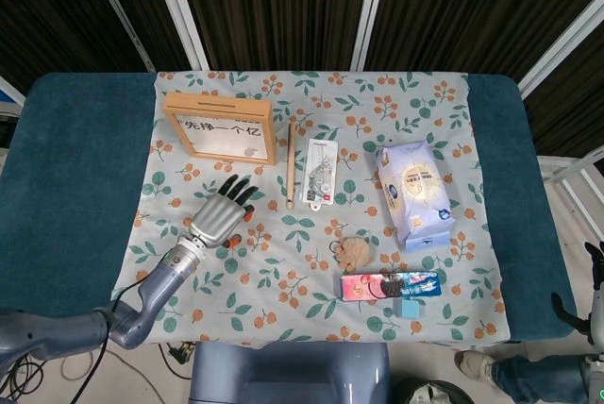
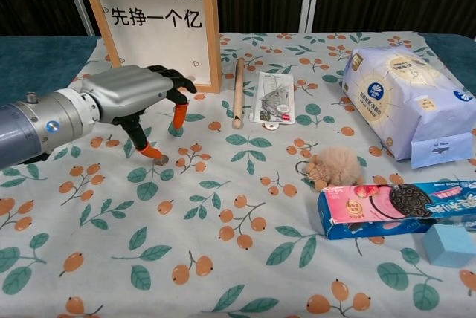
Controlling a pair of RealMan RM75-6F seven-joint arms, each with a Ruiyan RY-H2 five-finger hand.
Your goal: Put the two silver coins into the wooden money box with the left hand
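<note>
Floral cloth (image 2: 245, 273) over teal table, dark slats behind. Left hand (image 2: 141, 95) low over cloth, fingers spread, holding nothing; thumb tip at silver coin (image 2: 161, 160), contact unclear. Wooden money box (image 2: 158, 28) at hand's 12 o'clock; second coin seemingly already inside. Risk: flat coin skids from fingertip, pinch misses.

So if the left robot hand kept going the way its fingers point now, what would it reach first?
Probably the wooden money box: the left robot hand points toward its front, with only cloth between; depth is uncertain.
</note>
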